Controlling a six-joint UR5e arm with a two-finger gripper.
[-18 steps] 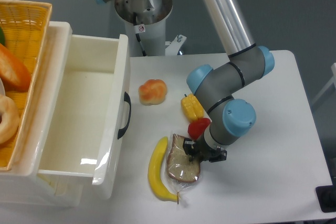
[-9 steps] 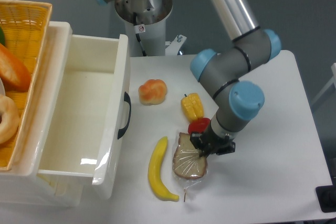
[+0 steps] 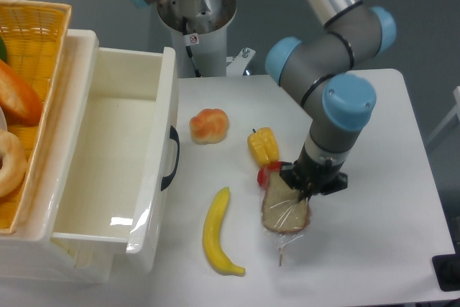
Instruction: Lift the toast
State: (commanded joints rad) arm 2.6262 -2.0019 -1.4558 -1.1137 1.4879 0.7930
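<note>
The toast [image 3: 284, 211] is a brown slice in clear crinkly wrap, hanging tilted from my gripper [image 3: 305, 189] above the white table [image 3: 374, 235], right of the banana. The gripper is shut on the toast's right edge; the fingers are mostly hidden under the wrist. A tail of wrap dangles below the toast.
A yellow banana [image 3: 216, 234] lies left of the toast. A red item [image 3: 269, 173] and a yellow pepper [image 3: 264, 146] sit just above-left of the gripper. An orange bread roll [image 3: 209, 125] lies farther left. An open white drawer [image 3: 108, 163] and a basket [image 3: 25, 70] are at the left.
The gripper has moved right and up with the toast in it, carrying it away from the banana and off the table.
</note>
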